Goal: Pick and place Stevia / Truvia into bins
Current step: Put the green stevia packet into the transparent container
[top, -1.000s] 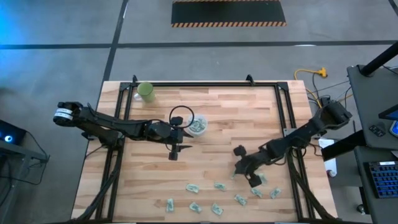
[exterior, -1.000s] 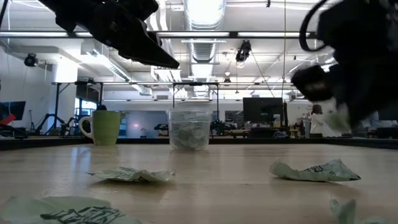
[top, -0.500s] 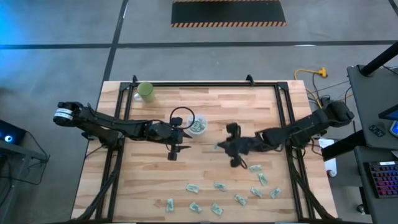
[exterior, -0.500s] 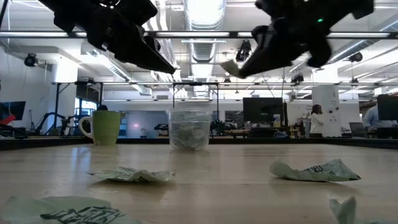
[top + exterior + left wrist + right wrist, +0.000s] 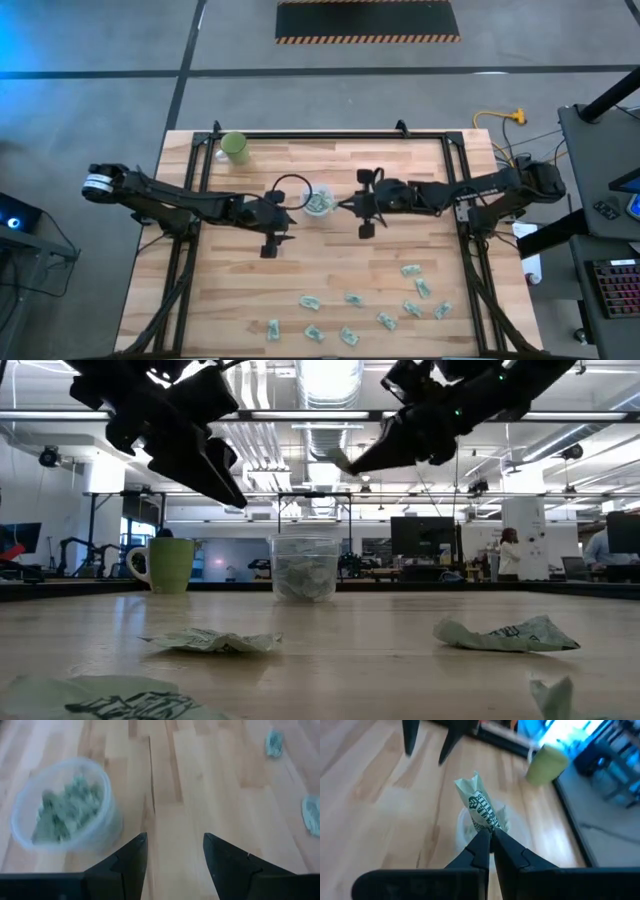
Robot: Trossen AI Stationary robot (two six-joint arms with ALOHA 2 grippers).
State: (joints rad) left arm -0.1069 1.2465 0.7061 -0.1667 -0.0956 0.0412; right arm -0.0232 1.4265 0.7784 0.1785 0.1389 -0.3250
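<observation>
The clear cup [image 5: 318, 203] stands mid-table with several pale green packets inside; it also shows in the low view [image 5: 304, 567] and the left wrist view [image 5: 65, 805]. My right gripper [image 5: 345, 206] hovers just to the right of the cup, shut on one packet [image 5: 480, 805], and the cup rim [image 5: 467, 825] lies below its fingertips. My left gripper [image 5: 175, 845] is open and hangs above bare wood just left of and nearer than the cup [image 5: 268, 228]. Several loose packets [image 5: 353, 298] lie flat near the near-right edge. My right gripper [image 5: 491, 836] pinches one crumpled green-and-white packet by its end [image 5: 485, 826] between both fingertips. The packet sticks out beyond the fingertips toward the cup. In the low view the packet [image 5: 339, 458] is lifted clear, high above the table.
An opaque green mug [image 5: 235, 147] stands at the far-left corner, also seen in the low view [image 5: 168, 565]. Loose packets lie close to the low camera [image 5: 505, 633] [image 5: 212, 642]. Black frame rails [image 5: 460, 190] border the table. Bare wood lies between cup and packets.
My right gripper rose from the packets near the near-right edge, carrying one packet, and travelled left and toward the far edge until it reached the cup's right side. My left gripper drew a little to the left, away from the cup, staying open.
</observation>
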